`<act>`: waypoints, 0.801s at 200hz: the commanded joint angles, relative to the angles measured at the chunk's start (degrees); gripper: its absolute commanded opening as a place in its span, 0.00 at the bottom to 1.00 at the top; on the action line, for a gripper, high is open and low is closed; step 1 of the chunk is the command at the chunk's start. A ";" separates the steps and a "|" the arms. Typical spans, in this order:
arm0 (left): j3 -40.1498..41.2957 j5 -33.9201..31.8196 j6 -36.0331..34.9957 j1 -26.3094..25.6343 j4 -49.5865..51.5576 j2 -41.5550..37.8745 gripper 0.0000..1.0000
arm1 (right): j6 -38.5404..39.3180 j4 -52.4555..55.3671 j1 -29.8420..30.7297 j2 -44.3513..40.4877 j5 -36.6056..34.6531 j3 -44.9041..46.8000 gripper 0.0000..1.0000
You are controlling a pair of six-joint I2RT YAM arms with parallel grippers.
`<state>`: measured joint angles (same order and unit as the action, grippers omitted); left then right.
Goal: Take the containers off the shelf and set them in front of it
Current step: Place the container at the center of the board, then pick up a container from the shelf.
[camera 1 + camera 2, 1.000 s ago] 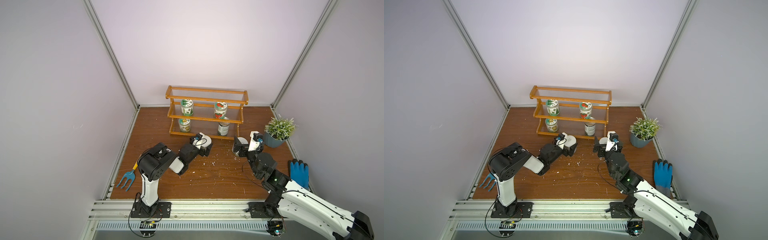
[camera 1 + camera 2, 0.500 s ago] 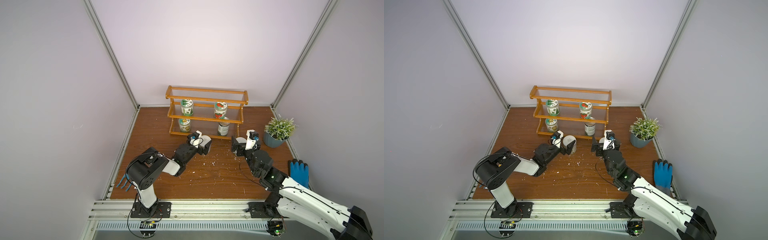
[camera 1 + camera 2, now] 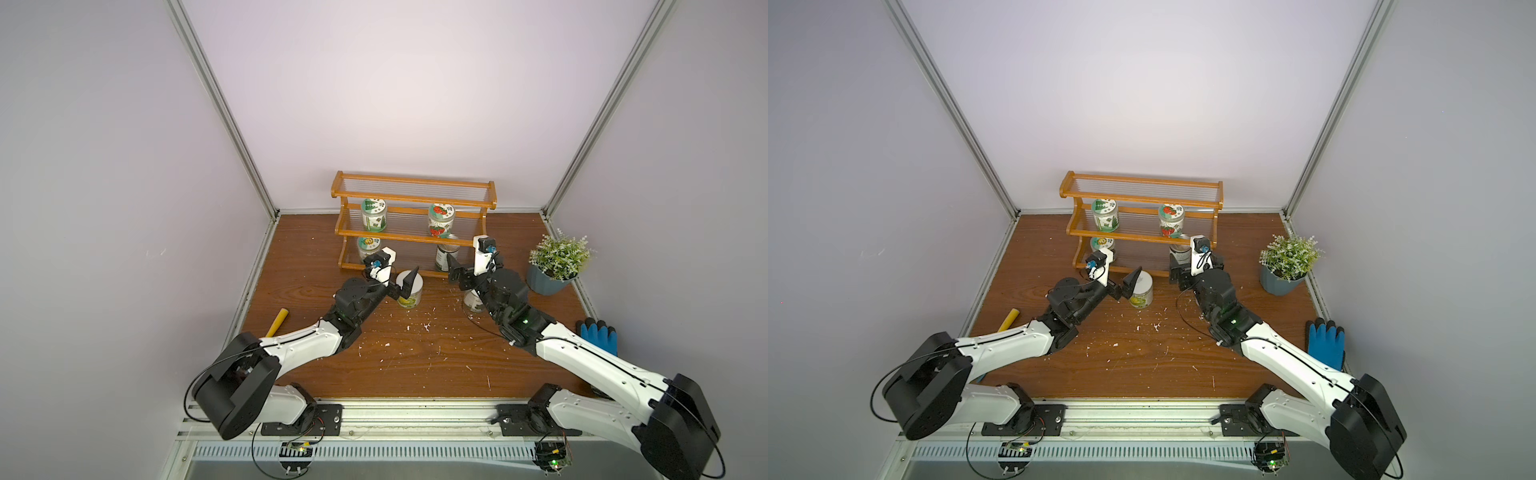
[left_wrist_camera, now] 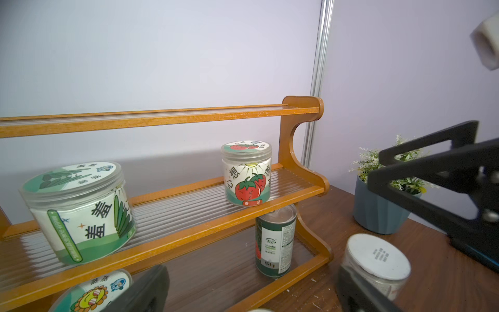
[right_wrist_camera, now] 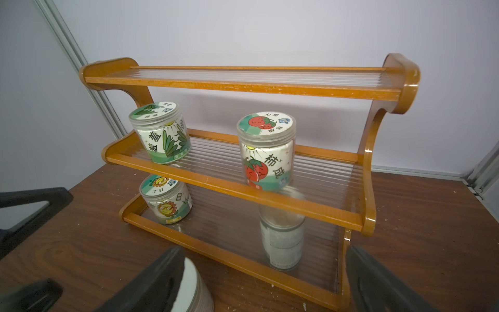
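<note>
Both top views look steeply down from high above the base rail (image 3: 415, 409), facing the back wall (image 3: 395, 104). They stand far enough off to hold the whole wooden floor (image 3: 415, 365) and the shelf (image 3: 409, 237) at its far end. These 2 views are nearly equal, shifted slightly sideways. The left wrist camera sits low and close by the shelf's left end, looking slantwise across its tiers toward the plant pot (image 4: 378, 213). The right wrist camera faces all 3 tiers from close in front, slightly above. Both wrist views share the tomato jar (image 4: 247, 175) and metal can (image 4: 275, 243).
</note>
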<state>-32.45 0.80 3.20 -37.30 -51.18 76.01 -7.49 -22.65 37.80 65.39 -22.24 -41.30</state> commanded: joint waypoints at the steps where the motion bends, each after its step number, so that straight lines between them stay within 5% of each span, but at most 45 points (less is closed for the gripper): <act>1: -2.20 0.09 0.21 2.49 12.02 -2.33 1.00 | 2.59 -3.71 -1.94 2.93 5.05 -4.01 0.99; 95: -3.24 19.14 9.59 14.18 17.79 -7.84 1.00 | 4.33 -8.05 -6.47 16.10 10.66 -12.72 0.99; 160: -2.32 25.86 12.87 17.92 15.12 -7.82 1.00 | 5.27 -12.79 -7.13 23.38 8.68 -16.32 0.99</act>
<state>-34.13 21.67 13.98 -21.04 -34.52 68.79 -3.38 -30.48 31.24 87.81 -13.15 -54.15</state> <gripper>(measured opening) 0.998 0.993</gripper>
